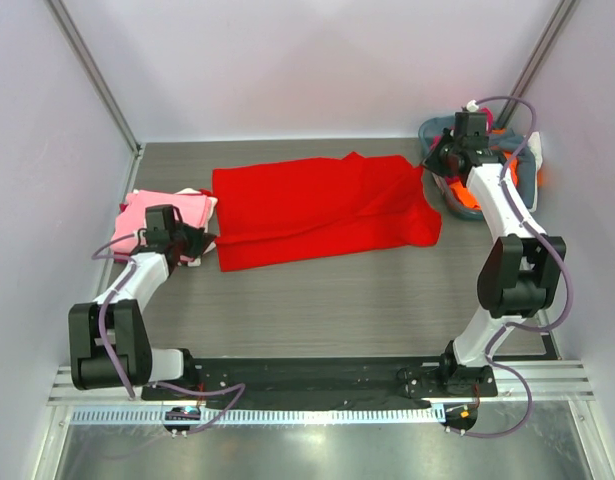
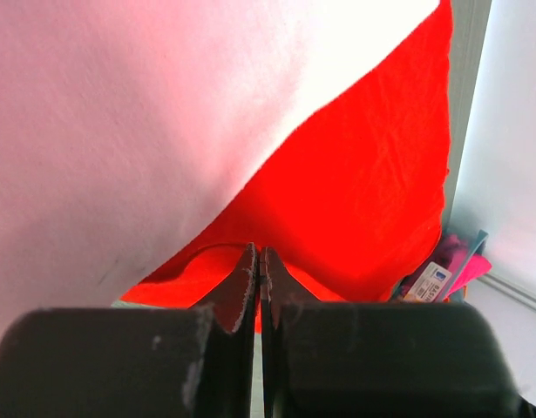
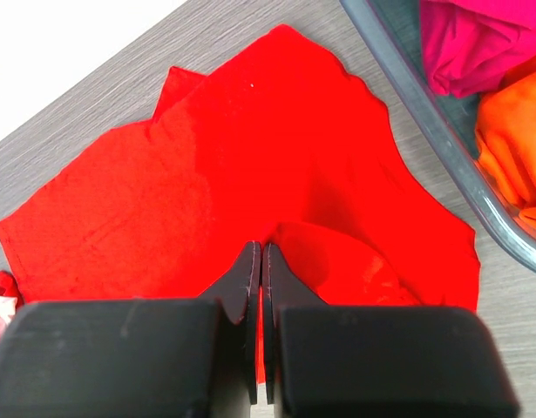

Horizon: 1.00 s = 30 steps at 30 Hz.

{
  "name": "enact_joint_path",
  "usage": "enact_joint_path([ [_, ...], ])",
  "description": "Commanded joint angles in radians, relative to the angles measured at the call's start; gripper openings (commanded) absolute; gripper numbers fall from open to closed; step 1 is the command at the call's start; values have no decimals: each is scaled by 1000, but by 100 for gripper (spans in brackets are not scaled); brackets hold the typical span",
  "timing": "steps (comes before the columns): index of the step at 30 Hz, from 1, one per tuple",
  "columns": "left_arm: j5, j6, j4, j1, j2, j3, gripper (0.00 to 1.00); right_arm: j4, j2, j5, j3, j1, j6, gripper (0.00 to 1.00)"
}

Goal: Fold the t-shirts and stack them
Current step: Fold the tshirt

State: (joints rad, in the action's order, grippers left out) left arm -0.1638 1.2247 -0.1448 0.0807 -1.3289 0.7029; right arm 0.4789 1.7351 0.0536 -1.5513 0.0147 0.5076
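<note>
Bright red cloth t-shirt (image 1: pixel 317 210) spread mid grey woodgrain surface (image 1: pixel 337 300). Left gripper (image 2: pixel 257 251) at its left edge, beside folded pink shirt stack (image 1: pixel 157 215). Right gripper (image 3: pixel 258 248) at its right corner, near grey-blue basket (image 1: pixel 425 132). Both jaws pressed together. Cloth is pinched in right gripper.

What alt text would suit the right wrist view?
A red shirt lies spread on a grey table, its near edge pinched in the shut right claw. At upper right, a basket corner holds a magenta shirt and an orange shirt.
</note>
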Motion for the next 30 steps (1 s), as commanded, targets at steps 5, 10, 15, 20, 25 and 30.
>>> enact_joint_path([
  [5,27,13,65,-2,-33,43,0,-26,44,9,-90,-1,6,1],
  [10,29,19,83,-2,-55,43,0,-26,66,3,-107,-2,6,1],
  [15,29,16,91,-2,-69,59,0,-20,84,-14,-133,1,0,1],
  [20,24,15,97,-2,-98,82,0,-20,103,-3,-147,-1,5,1],
  [25,24,10,100,-4,-125,110,0,-19,122,-8,-153,-1,6,1],
  [30,17,12,122,-2,-174,132,0,-20,142,-15,-167,1,11,1],
])
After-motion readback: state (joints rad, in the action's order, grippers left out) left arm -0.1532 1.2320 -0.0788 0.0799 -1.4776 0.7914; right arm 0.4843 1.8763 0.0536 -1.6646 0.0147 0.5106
